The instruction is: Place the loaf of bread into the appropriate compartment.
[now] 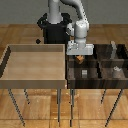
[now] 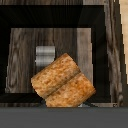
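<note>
The loaf of bread [image 1: 79, 59] is a small orange-brown speckled lump hanging just under my gripper [image 1: 79, 56], which is shut on it. It hovers over the near-left part of the dark wooden compartment box [image 1: 95, 85]. In the wrist view the loaf [image 2: 62, 82] fills the lower middle, tilted. Beneath it lies a dark-walled compartment with a wood-grain floor [image 2: 25, 55] and a small grey cube [image 2: 45, 54] in it. The fingers are almost wholly hidden behind the loaf.
A large light wooden tray [image 1: 35, 80] stands at the exterior view's left, touching the compartment box. Grey and pale objects sit in compartments [image 1: 84, 73], [image 1: 116, 69]. Both containers stand on thin legs. The arm's black base [image 1: 52, 30] is behind.
</note>
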You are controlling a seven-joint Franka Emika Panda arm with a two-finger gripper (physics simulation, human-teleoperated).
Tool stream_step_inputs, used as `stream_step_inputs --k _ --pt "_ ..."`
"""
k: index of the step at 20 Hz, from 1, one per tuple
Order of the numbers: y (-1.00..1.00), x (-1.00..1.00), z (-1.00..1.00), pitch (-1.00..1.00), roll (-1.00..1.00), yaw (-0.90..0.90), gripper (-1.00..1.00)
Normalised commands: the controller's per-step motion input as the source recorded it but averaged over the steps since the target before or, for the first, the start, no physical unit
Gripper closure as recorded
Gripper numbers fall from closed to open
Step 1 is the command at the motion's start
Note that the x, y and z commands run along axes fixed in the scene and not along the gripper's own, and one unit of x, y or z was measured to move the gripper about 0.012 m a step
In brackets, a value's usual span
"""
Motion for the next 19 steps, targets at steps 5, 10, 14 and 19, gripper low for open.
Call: stream_step_inputs --k 5,10,14,19 --pt "0.60 0.00 0.00 0.00 0.00 0.00 -1.00" --pt "0.00 0.00 0.00 0.00 0.00 0.00 -1.00" --pt "0.00 0.00 0.00 0.00 0.00 0.00 -1.00" --pt "0.00 0.00 0.00 0.00 0.00 0.00 -1.00"
